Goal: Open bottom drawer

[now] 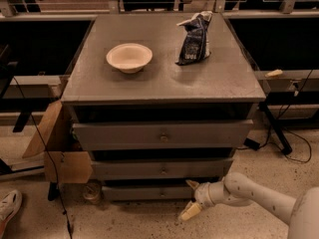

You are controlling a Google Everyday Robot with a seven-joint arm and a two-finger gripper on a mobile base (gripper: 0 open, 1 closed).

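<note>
The bottom drawer [149, 193] looks closed. The gripper [191, 198] is at its right end, fingers [190, 211] spread, empty. The bowl [128, 58] is empty too

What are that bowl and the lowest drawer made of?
The bowl looks like matte beige paper or moulded fibre, thin-rimmed. The bottom drawer seems grey painted metal or laminate: flat, even, dull. The end effector, open, hovers by its right end.
</note>
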